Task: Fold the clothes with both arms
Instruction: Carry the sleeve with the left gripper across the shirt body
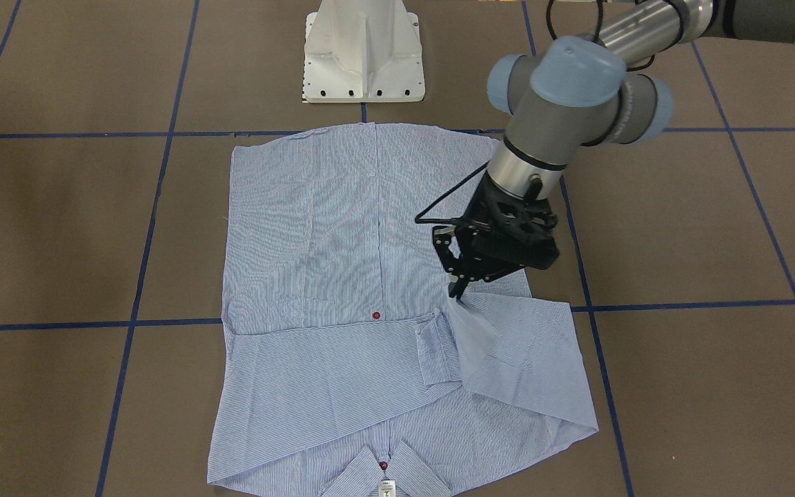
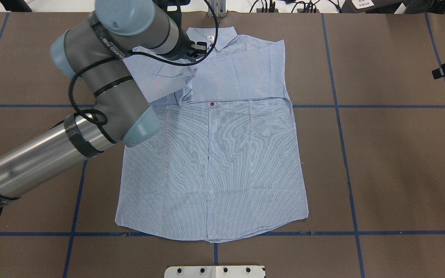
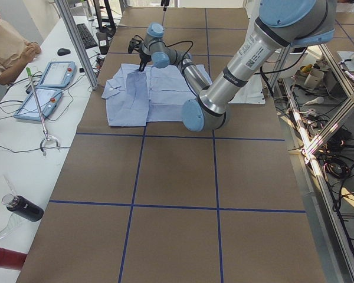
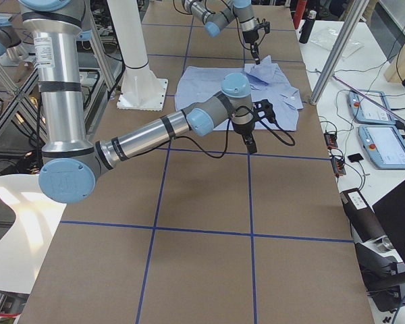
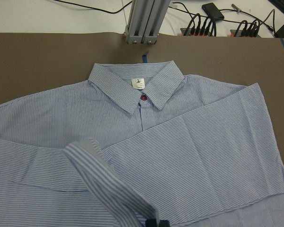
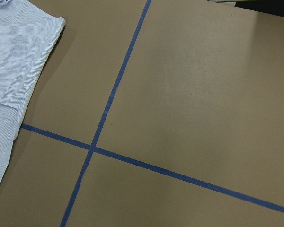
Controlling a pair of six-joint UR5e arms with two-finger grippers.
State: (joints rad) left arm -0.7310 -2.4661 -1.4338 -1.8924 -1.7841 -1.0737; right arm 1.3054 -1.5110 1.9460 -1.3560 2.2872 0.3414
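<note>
The striped light blue shirt (image 1: 315, 241) lies front up on the brown table, collar (image 5: 137, 92) with its white tag toward the far side. One sleeve (image 1: 328, 359) is folded flat across the chest. My left gripper (image 1: 459, 290) is shut on the end of the other sleeve (image 1: 477, 335) and holds it a little above the shirt's chest; the cuff (image 5: 99, 175) curls up to the fingers at the bottom of the left wrist view. My right gripper (image 4: 250, 143) hangs over the table beside the shirt's edge (image 6: 19, 56), holding nothing that I can see; whether it is open or shut I cannot tell.
The white pedestal (image 1: 363, 55) stands just behind the shirt's hem. Blue tape lines (image 6: 104, 113) cross the table. A person (image 3: 6, 44) sits at a side bench with tablets (image 3: 47, 88) and bottles (image 3: 23, 207). An aluminium post (image 5: 144, 21) rises past the collar.
</note>
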